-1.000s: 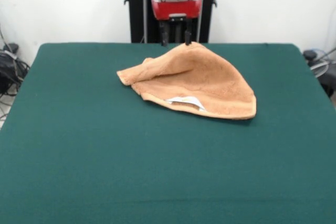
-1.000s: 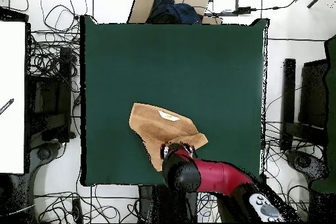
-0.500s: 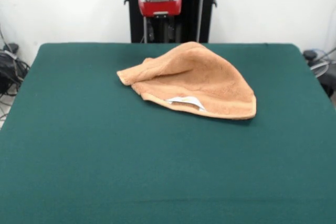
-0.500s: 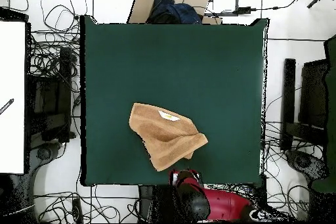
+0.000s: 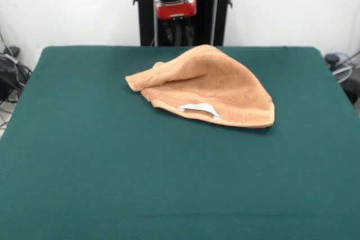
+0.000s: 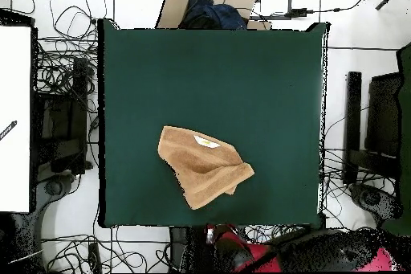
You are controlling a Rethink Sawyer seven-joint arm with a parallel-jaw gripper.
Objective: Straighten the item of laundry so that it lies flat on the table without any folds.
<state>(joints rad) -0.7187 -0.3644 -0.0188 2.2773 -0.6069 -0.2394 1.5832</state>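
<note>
The item of laundry [image 5: 208,85], an orange-tan towel, lies crumpled on the green table [image 5: 84,155], folded over itself into a rough triangle. A white label [image 5: 198,108] shows at its front hem. In the overhead view the towel [image 6: 205,166] sits near the table's [image 6: 241,78] bottom edge, a little left of centre, with the label [image 6: 206,141] on its upper side. My gripper [image 5: 175,32] hangs behind the table's far edge, apart from the towel and holding nothing. From above, the gripper [image 6: 221,235] is just off the table's bottom edge.
Cables lie tangled on the floor around the table. A cardboard box with dark cloth [image 6: 210,6] stands beyond the top edge, a white surface [image 6: 14,118] at the left, and black stands [image 6: 357,126] at the right.
The gripper was at the towel's peak a second ago; it has come down and drawn back off the table. The towel has kept its crumpled shape.
</note>
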